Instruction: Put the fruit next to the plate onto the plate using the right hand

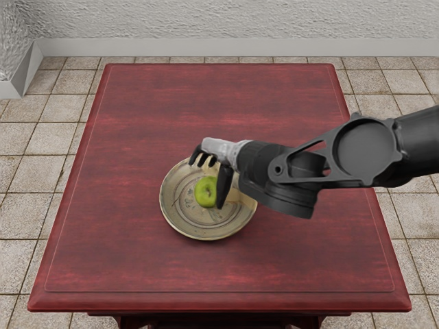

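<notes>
fruit: green fruit [205,192], apple-like, sits inside the plate, almost at the centre
plate: shallow tan plate [184,218], mid-table, flat, nothing else on it
right hand: right hand [217,153] hovers over the plate's far rim, arm enters from the right edge
fingers: fingers [196,159] loosely hooked, tips clear of the fruit, not wrapped round it; thumb [223,186] hangs just beside the fruit's right side, contact unclear
task state: looks placed, hand not yet clear
risk: thumb drags the fruit on retreat, so it rolls off the shallow plate
risk 2: low fingertips catch the rim, so the plate slides
table: red wooden table [206,103]
left arm: out of view
</notes>
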Tool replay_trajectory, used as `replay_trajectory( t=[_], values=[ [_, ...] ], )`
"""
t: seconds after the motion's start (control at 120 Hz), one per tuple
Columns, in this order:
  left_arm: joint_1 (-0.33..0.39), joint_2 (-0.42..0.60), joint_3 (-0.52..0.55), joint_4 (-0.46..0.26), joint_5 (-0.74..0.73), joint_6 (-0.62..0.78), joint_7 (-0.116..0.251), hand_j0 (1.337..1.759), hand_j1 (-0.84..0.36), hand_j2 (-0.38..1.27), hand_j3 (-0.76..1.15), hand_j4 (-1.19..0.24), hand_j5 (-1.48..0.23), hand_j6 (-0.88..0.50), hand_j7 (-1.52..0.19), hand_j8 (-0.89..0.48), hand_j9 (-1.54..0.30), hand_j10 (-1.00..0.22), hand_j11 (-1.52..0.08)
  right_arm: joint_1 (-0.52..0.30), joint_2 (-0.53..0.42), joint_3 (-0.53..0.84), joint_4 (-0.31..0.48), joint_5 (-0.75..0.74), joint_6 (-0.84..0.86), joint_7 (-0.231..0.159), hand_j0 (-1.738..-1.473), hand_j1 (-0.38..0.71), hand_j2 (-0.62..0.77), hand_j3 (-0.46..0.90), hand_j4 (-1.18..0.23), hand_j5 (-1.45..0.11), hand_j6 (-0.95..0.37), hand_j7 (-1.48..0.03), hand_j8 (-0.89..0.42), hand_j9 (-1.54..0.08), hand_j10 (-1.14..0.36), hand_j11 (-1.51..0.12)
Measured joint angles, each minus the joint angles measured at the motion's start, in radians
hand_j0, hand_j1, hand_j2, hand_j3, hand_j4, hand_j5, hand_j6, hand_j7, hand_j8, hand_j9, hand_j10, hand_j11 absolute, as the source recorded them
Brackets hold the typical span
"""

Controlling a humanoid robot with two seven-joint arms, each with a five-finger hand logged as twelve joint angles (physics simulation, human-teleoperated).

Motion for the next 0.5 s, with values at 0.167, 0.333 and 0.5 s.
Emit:
replay_trajectory(
  t=[0.167, 0.333, 0.5],
  values=[
    [0.000, 0.000, 0.000, 0.000, 0.000, 0.000, 0.000, 1.658, 0.35, 0.00, 0.00, 0.00, 0.00, 0.00, 0.00, 0.00, 0.00, 0.00, 0.00, 0.009, -0.020, 0.006, 0.007, 0.000, 0.067, 0.001, -1.658, -0.18, 0.05, 0.00, -0.16, -0.21, -0.14, -0.21, -0.12, -0.21, -0.16, -0.21],
    [0.000, 0.000, 0.000, 0.000, 0.000, 0.000, 0.000, 1.658, 0.35, 0.00, 0.00, 0.00, 0.00, 0.00, 0.00, 0.00, 0.00, 0.00, 0.00, 0.023, -0.202, 0.071, 0.016, -0.015, 0.375, 0.004, -1.658, -0.26, 0.02, 0.00, -0.08, -0.11, -0.07, -0.11, -0.07, -0.11, -0.08, -0.11],
    [0.000, 0.000, 0.000, 0.000, 0.000, 0.000, 0.000, 1.658, 0.35, 0.00, 0.00, 0.00, 0.00, 0.00, 0.00, 0.00, 0.00, 0.00, 0.00, 0.015, -0.443, 0.172, 0.015, -0.074, 0.642, 0.008, -1.658, -0.30, 0.01, 0.00, -0.05, -0.06, -0.04, -0.06, -0.04, -0.06, -0.05, -0.06]
  ],
)
